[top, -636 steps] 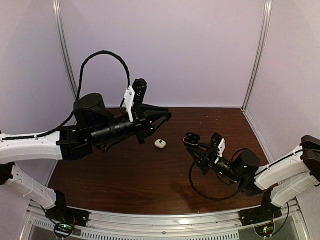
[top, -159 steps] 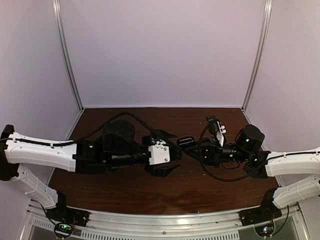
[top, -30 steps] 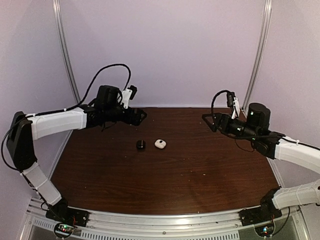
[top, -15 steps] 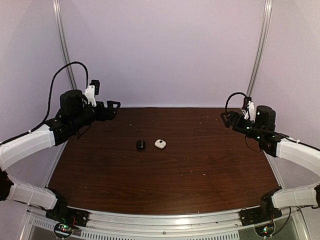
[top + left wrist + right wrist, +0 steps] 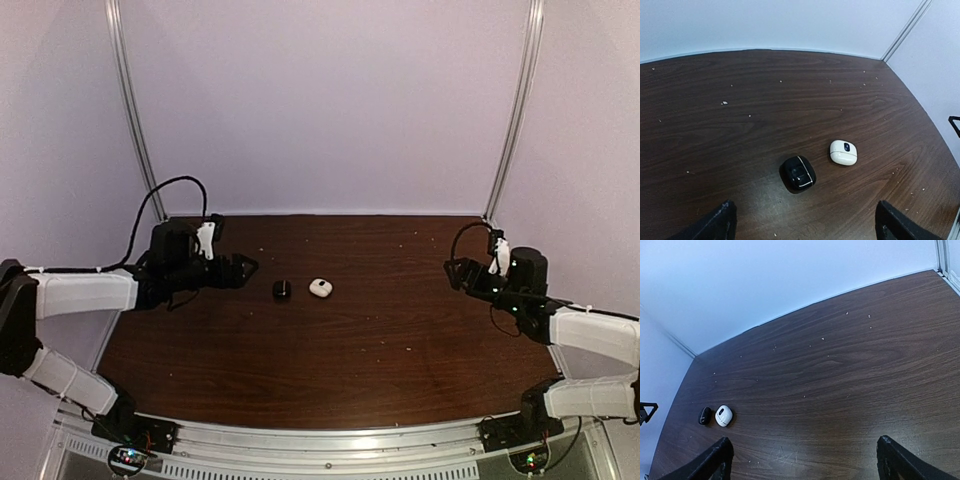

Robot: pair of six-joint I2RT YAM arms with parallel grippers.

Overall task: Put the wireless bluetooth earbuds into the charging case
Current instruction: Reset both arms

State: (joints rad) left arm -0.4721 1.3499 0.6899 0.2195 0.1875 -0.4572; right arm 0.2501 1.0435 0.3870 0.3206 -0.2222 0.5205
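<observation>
Two small charging cases lie side by side mid-table with their lids closed: a black case (image 5: pixel 282 290) (image 5: pixel 797 173) (image 5: pixel 704 415) and a white case (image 5: pixel 320 288) (image 5: pixel 843 152) (image 5: pixel 723 415). The earbuds are not in view anywhere. My left gripper (image 5: pixel 244 268) (image 5: pixel 805 226) hangs low just left of the black case, open, with nothing between its fingers. Far to the right of the cases, near the right wall, my right gripper (image 5: pixel 456 272) (image 5: pixel 805 460) is open and empty, pointing toward the cases.
The dark wooden table (image 5: pixel 330 360) carries scattered white specks. Pale walls close it in at the back and both sides, with aluminium posts (image 5: pixel 510 110) in the back corners. A metal rail (image 5: pixel 330 440) runs along the near edge.
Both arms have come down from their raised poses and settled low at the sides. The left gripper swung out left, then came back toward the black case. The black case, held in the right gripper before, is now on the table; the white case has not moved.
</observation>
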